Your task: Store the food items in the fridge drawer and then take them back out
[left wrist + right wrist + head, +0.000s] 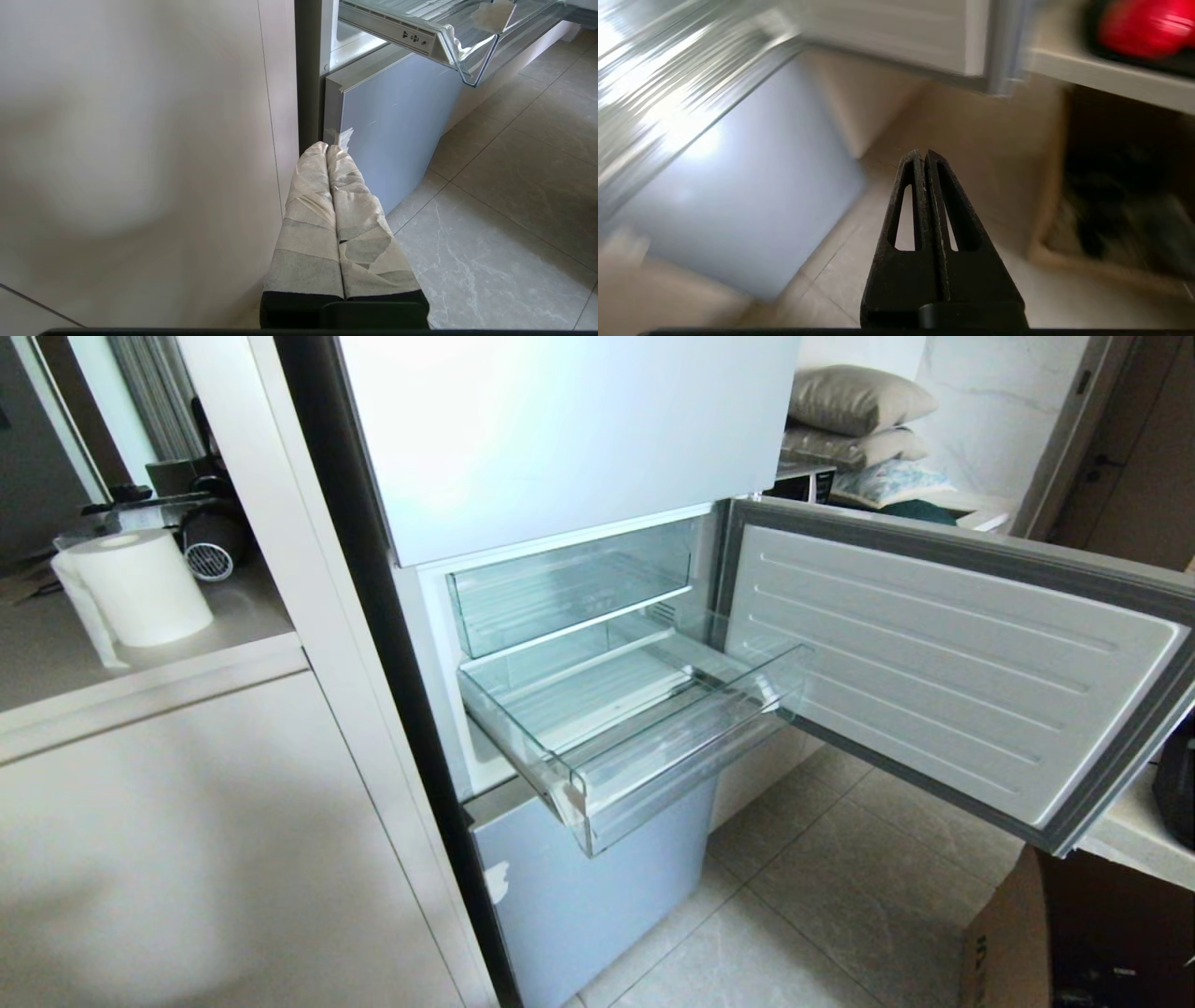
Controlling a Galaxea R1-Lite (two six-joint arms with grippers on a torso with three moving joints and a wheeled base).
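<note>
Two tools, both pressed together, empty. Left tool (pixel 327 148) hangs low by the fridge's lower door, parked. Fridge drawer (pixel 653 747) is pulled out, nothing in it. Right tool (pixel 920 154) points at the floor; red food item (pixel 1143 25) sits on the bench (pixel 1101 79) to its right, higher up. Right arm is nearer.

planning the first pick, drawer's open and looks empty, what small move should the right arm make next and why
Probably swing the right gripper, shut and empty, toward the red food item on the counter ledge and open it. The fridge drawer is pulled out and holds no food, so nothing is stored yet.
</note>
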